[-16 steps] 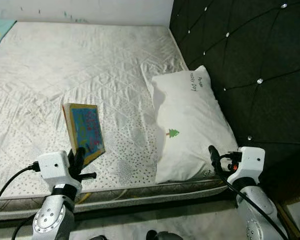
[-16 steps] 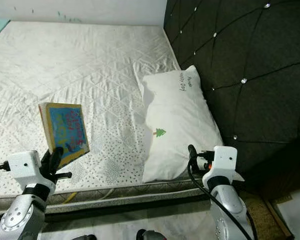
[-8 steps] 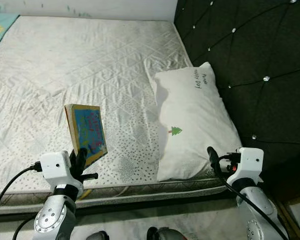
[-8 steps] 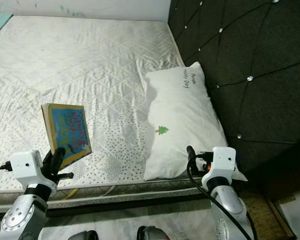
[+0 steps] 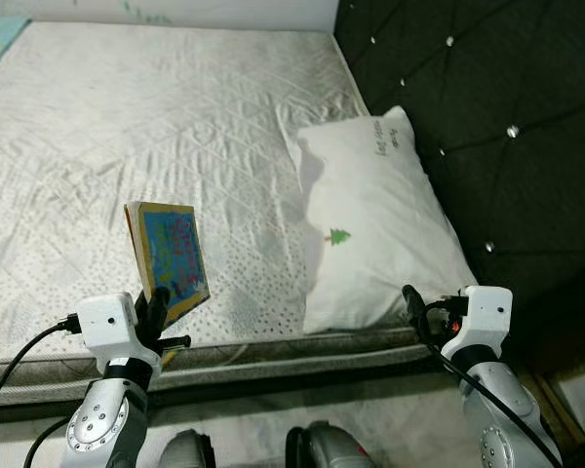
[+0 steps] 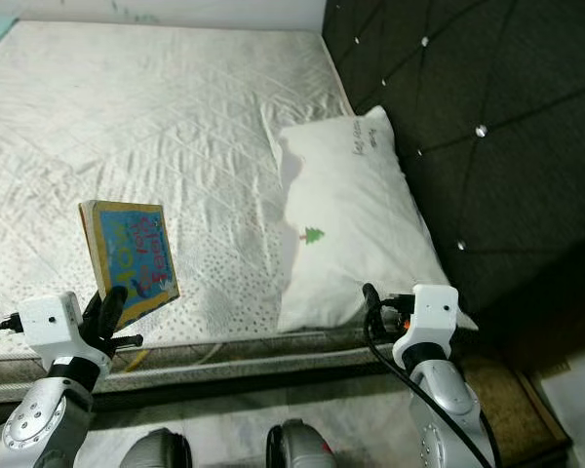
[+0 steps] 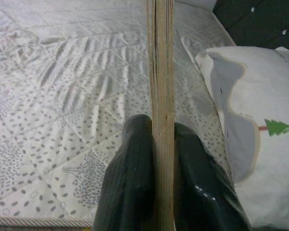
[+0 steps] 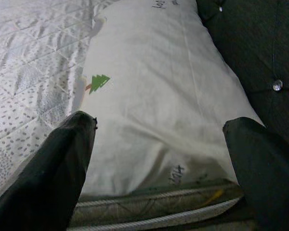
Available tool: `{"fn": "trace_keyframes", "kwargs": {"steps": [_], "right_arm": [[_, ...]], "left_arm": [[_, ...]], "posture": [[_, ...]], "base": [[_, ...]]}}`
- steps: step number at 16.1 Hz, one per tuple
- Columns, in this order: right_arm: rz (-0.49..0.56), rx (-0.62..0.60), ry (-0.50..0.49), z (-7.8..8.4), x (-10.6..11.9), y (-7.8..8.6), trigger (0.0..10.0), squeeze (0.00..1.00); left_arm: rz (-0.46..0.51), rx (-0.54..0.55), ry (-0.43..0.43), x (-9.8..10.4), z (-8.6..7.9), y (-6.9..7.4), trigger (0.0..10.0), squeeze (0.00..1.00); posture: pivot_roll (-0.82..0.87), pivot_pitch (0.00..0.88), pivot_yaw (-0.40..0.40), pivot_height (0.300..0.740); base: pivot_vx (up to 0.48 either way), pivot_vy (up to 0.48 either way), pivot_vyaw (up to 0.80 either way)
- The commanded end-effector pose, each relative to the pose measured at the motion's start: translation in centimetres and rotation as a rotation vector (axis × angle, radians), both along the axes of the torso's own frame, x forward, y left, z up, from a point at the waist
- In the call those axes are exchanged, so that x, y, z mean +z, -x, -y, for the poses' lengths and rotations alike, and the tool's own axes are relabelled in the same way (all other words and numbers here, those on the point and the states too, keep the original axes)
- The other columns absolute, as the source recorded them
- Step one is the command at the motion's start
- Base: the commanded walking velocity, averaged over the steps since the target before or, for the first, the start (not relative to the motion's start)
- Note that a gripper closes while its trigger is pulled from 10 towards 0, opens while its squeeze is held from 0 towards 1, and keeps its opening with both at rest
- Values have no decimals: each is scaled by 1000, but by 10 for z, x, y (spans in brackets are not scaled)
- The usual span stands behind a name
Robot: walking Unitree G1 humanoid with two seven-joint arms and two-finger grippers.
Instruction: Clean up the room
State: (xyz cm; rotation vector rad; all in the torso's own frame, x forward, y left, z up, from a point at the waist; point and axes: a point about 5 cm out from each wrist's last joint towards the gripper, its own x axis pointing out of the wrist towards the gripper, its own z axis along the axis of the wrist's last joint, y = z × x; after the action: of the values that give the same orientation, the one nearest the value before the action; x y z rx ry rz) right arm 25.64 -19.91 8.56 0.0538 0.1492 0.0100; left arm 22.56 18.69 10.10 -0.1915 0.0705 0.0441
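Quilted mattress (image 5: 127, 117), pillow (image 5: 375, 224) against dark headboard (image 5: 497, 107); left gripper (image 5: 154, 310) jaws clenched on book (image 5: 168, 258), right gripper (image 8: 159, 159) jaws spread.

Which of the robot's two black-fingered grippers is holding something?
The left gripper, shut on the blue-covered picture book. The right gripper is open, empty, facing the white pillow.

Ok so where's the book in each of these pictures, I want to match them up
Left eye view: book at lower left, held upright above the mattress edge by the left hand.
Right eye view: book at lower left.
Left wrist view: book edge-on down the centre, between the fingers.
Right wrist view: not in it.
Shared landmark: the pillow's green tree.
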Motion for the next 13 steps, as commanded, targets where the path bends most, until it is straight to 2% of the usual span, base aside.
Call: {"fn": "trace_keyframes", "kwargs": {"steps": [1,4,13], "right_arm": [[8,15,9,-1,4,0,10000,0],[9,18,8,-2,4,-1,10000,0],[8,28,2,-3,3,-4,10000,0]], "left_arm": [[43,3,-1,10,1,-1,10000,0],[44,6,-2,10,0,-2,10000,0],[71,-18,1,14,3,-4,10000,0]], "posture": [[-108,209,-85,671],[-108,209,-84,646],[-107,202,-84,646]], "base": [[0,0,0],[0,0,0],[0,0,0]]}}
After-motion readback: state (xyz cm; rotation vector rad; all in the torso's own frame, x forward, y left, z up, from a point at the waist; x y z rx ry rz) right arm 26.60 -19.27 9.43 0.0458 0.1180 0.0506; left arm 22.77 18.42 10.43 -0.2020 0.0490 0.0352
